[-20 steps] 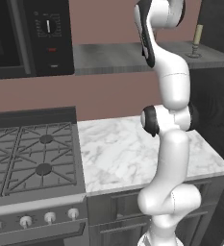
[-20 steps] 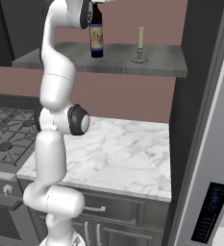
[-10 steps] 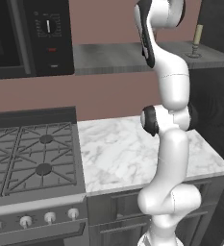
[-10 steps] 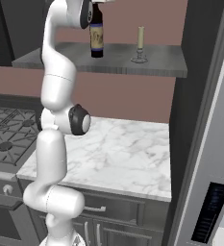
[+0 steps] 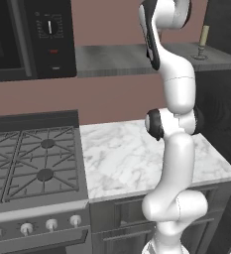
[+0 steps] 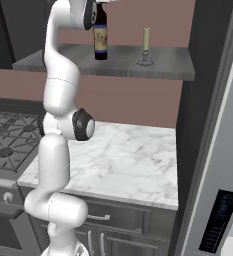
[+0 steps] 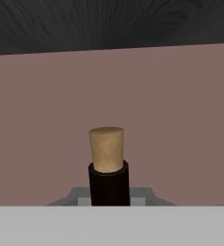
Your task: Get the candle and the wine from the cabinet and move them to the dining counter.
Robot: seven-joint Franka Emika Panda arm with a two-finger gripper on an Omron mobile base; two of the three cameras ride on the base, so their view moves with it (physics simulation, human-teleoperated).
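Pinched tight around the slim neck of the wine, with the gripper drawn in as far as the neck allows, right at the top edge of the right base view. Seen along the hand: dark neck and pale cork upright and dead centre, against a dusky pink wall; fingertips themselves hidden. Stands upright with its base on the cabinet, towards the left half of the grey slab, cream-gold label facing the camera. Further right on the same shelf, apart from the bottle: the candle, upright in its small grey holder, near the right end beside the dark surround. Reaches up from below on the white arm, elbow bent over the small marble top. Left of that top, a gas stove with black grates. Above the stove, at the left end of the shelf, a black microwave with a dial.
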